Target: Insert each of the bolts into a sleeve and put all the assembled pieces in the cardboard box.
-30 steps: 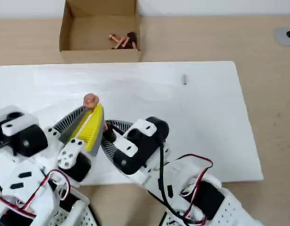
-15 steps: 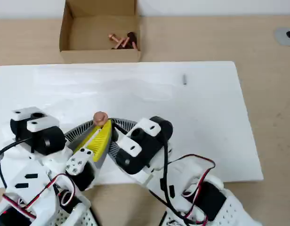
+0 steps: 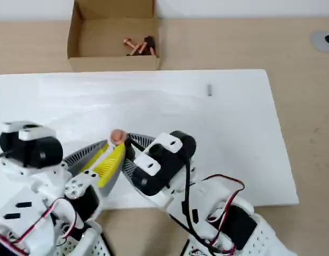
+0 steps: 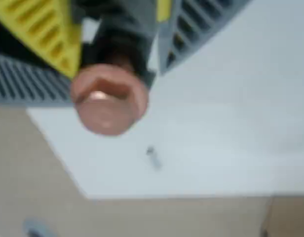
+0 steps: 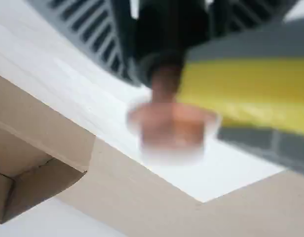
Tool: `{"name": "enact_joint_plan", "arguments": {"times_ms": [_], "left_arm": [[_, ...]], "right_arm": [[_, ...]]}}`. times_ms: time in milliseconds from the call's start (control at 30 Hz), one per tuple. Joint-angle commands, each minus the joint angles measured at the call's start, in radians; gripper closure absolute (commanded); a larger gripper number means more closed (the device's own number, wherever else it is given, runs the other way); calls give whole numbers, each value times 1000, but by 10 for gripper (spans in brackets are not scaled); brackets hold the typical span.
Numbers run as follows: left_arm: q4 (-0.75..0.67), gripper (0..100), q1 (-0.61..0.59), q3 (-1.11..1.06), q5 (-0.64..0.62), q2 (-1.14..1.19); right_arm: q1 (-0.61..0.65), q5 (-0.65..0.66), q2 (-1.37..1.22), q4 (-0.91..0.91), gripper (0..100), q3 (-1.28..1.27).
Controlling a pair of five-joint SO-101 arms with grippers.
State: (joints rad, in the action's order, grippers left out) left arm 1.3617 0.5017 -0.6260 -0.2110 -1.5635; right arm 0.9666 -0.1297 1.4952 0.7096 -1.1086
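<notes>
1 bolt [image 3: 117, 136], 1 loose grey piece [image 3: 209, 89], 1 box [image 3: 73, 38].
Left hand [image 3: 114, 145] open by bolt, low over mat [image 3: 234, 149]; right hand [image 3: 133, 143] just beside, gripping the black sleeve with the bolt in it.

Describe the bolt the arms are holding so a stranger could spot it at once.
Find the white board on the wooden table and go to its near edge, where the two arms meet. There the right pincer grips the black sleeve with the bolt in it, round copper head showing. The other copper pieces lie in the cardboard box; this one alone is in a pincer.
</notes>
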Motion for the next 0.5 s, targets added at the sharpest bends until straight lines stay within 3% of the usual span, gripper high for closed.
{"name": "enact_joint_plan", "arguments": {"times_ms": [0,200,333,467], "left_arm": [[129,864,37,233,-3,131],[315,864,107,594,25,331],[394,868,107,787,120,437],[394,881,64,775,305,449]], "right_arm": [[-35,-9,-22,2,988,87],[-102,-37,-266,2,989,283],[-176,-35,-542,0,989,513],[-260,-32,-843,-9,989,809]]}}
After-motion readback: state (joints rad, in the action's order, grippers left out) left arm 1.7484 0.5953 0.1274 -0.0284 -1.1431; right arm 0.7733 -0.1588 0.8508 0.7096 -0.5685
